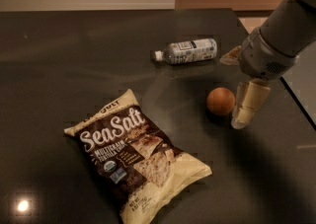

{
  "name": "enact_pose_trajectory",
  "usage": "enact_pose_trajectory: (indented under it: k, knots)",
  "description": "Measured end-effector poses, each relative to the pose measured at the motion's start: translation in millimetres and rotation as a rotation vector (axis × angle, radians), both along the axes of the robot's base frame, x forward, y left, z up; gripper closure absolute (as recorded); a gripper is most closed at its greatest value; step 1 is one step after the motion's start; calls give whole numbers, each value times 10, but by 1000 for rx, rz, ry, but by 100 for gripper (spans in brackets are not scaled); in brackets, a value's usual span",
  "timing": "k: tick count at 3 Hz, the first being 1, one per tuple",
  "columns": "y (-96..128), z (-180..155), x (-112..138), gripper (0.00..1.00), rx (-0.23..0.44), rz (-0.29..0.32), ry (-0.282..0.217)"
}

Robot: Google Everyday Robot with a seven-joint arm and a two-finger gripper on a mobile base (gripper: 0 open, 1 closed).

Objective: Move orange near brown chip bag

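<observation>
Camera view gives you the dark table [59,70] from above and in front, with the orange [220,101] in the right half of it. I take the orange as the reference for all places.

The gripper [247,104] hangs just beside the orange, on its right side in the picture. It points down toward the table and leans a little, with its pale tip lower in the picture than the bottom of the orange. Between the orange and the gripper you see only a very thin dark line, so you cannot say for sure if they touch or not. The gripper does not hold the orange. If it is spread or closed together, you cannot tell from this angle. The grey arm [276,40] goes up from the gripper to the top right corner, behind and to the right of the orange.

The orange rests on the table by itself. The brown chip bag [136,156] lies flat well apart from the orange, to the left and nearer to the camera, with the "Sea Salt" letters facing up. A clear water bottle [186,51] lies on its side behind the orange and a little left, with its cap pointing left.
</observation>
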State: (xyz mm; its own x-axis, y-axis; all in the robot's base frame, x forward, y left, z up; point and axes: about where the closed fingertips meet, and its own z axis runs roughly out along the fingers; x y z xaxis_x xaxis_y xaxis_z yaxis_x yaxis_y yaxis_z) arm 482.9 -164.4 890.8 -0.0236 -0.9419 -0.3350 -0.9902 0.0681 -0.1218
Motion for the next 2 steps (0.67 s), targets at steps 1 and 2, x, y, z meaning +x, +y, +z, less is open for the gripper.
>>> enact_pose_trajectory:
  k: [1,2]
  knots:
    - [39,-129,53,0,-20,14,7]
    - [40,-219,112,0,-45,18,12]
